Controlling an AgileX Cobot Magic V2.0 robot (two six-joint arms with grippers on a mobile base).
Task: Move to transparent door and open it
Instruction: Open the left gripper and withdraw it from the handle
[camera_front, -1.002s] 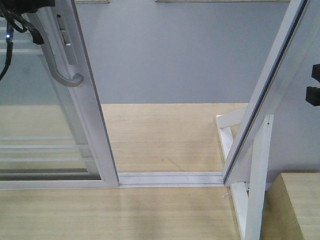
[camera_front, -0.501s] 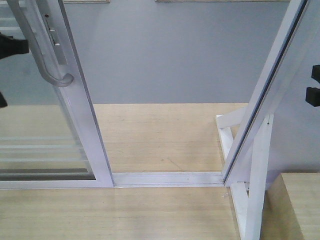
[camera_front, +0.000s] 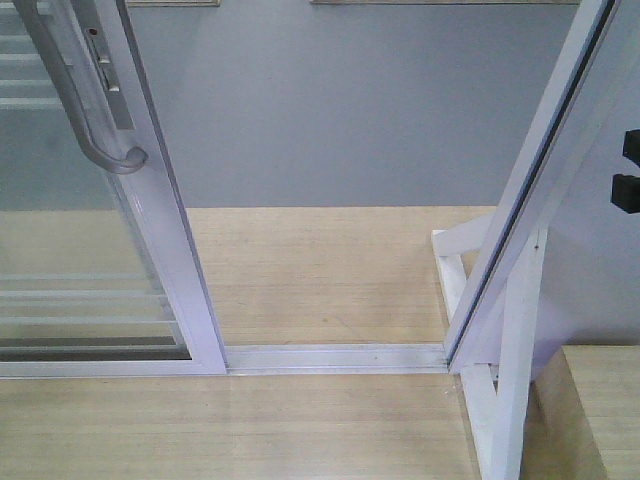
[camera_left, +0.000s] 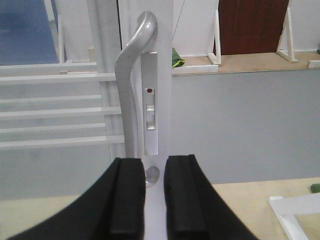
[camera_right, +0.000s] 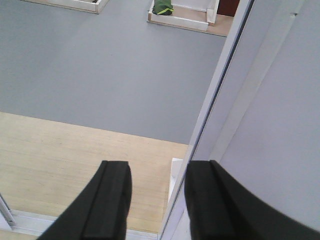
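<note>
Clear glass in a white metal frame fills the left of the front-facing view: the transparent door (camera_front: 150, 200) stands slid to the left, its edge stile leaning across the upper left corner. A curved grey bar handle (camera_front: 95, 120) runs down that stile and hooks at its lower end, with a small lock plate (camera_front: 108, 80) just beside it. Behind the glass, thin horizontal white bars (camera_front: 80, 300) show low down. A white floor track (camera_front: 335, 357) runs along the pale wooden floor (camera_front: 320, 270) from the door's foot to a bare white frame post (camera_front: 545, 160) on the right, which leans against a white brace (camera_front: 515, 350). Between door and post the gap is open onto a grey floor (camera_front: 350, 110) farther off. Only a black part of the right arm shows here, at the right edge.

From the left wrist, the left gripper (camera_left: 154, 195) sits near the camera with its two black fingers (camera_left: 127, 195) set slightly apart, a narrow gap between them framing the white stile (no contact with the handle is visible). The handle (camera_left: 131, 90) rises just beyond, beside the lock plate (camera_left: 149, 110), which carries a small red dot.

From the right wrist, the right gripper (camera_right: 152, 200) hangs with its black fingers (camera_right: 110, 200) spread wide, holding nothing, over the wooden floor (camera_right: 60, 165) next to the white post (camera_right: 225, 85).
</note>
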